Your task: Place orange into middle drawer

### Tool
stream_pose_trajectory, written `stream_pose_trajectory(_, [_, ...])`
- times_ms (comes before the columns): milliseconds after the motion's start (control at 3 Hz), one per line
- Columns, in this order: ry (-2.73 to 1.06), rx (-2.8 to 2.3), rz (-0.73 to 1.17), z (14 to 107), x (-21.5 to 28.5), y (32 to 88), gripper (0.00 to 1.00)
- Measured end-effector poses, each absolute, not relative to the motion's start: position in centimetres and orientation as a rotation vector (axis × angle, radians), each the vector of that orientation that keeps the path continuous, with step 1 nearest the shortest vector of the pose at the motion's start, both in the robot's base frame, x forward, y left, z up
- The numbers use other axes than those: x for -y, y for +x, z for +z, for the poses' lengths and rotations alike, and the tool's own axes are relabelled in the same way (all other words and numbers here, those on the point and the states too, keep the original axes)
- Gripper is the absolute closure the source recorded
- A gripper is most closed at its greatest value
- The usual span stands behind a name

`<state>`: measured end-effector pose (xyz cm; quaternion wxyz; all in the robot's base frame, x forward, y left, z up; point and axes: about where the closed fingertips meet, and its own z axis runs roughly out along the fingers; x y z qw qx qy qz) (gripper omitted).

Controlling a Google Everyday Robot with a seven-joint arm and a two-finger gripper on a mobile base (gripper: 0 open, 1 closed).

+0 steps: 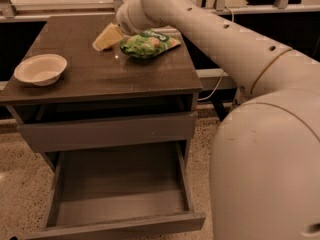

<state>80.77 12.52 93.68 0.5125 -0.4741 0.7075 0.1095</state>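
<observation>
My gripper [107,37] is low over the back of the brown tabletop [100,76], just left of the green snack bag [148,43]. The orange does not show as a separate thing; the gripper's pale tip covers the spot at the bag's left. The middle drawer [120,186] is pulled open below, wide and shallow, with its flat grey floor bare. It sits well below and in front of the gripper.
A white bowl [41,69] stands at the tabletop's left edge. A shut grey drawer front [107,131] lies above the open drawer. My arm [225,39] reaches in from the right, and the robot's body [270,169] fills the right foreground. The floor is speckled.
</observation>
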Motion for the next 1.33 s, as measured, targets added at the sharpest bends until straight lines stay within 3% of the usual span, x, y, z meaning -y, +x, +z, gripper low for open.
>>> stream_pose_trajectory(1333, [-1.034, -1.739, 0.345, 85.7, -17.9, 88.0, 0.0])
